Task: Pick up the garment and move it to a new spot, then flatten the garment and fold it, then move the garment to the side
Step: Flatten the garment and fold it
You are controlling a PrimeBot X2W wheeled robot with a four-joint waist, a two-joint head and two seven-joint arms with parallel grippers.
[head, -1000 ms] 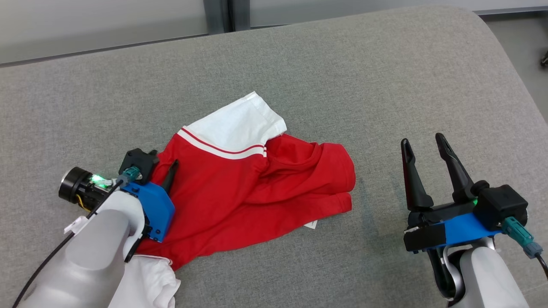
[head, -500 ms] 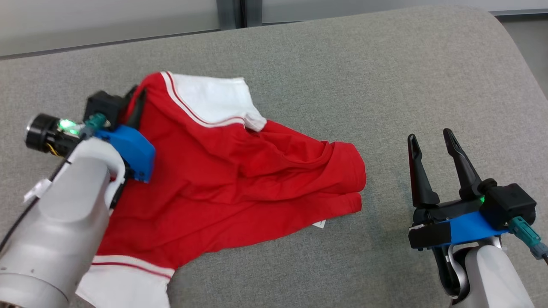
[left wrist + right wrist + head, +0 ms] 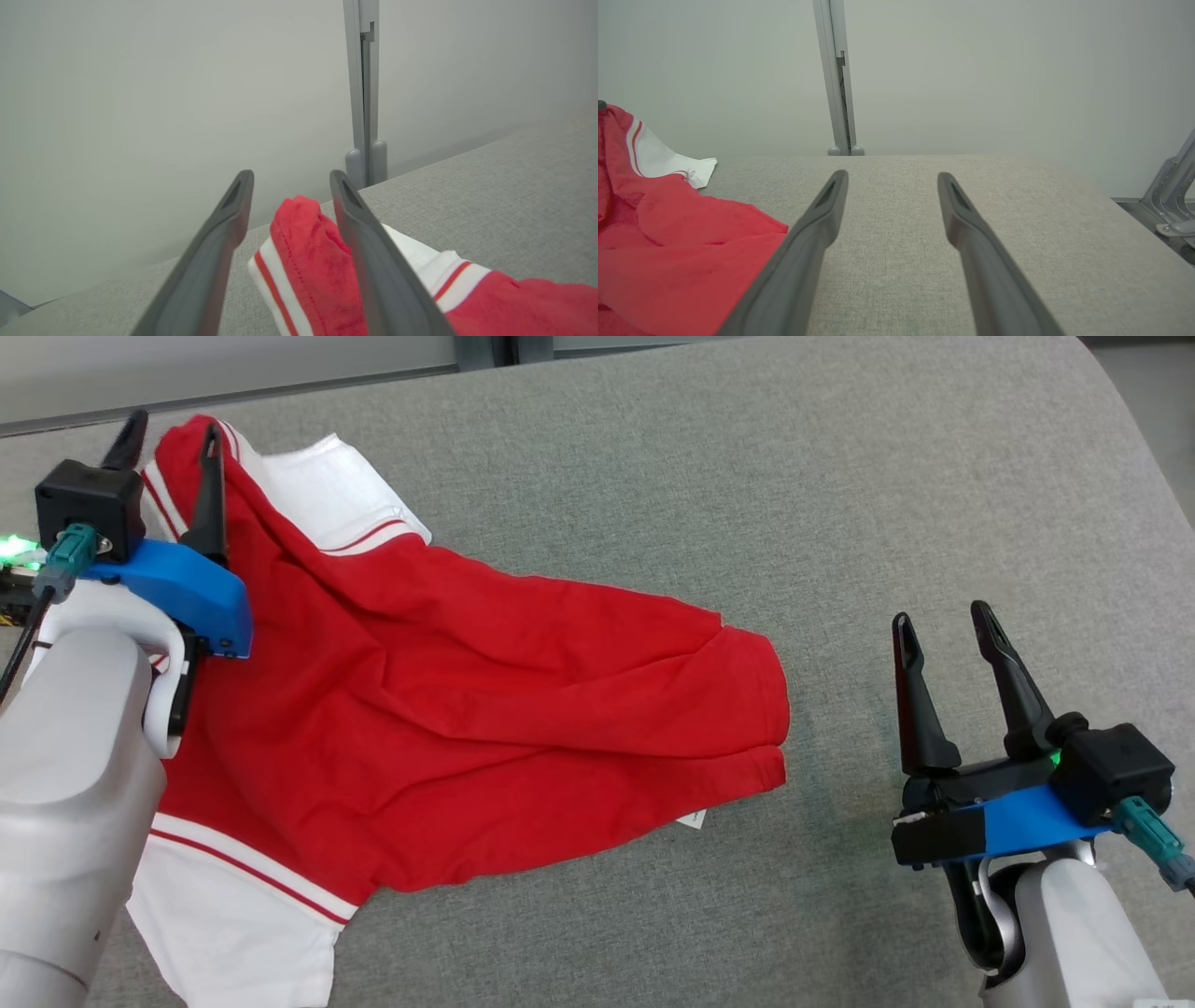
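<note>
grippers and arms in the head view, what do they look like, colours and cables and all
The left gripper and right gripper match. Each has two long, tapering black fingers on a blue bracket. Beside the bracket sit a black block, a teal plug with a dark cable, and a small green light. The forearms are smooth and pale grey.

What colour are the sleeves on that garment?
The sleeves are white with a thin red stripe; clearest in the head view.
</note>
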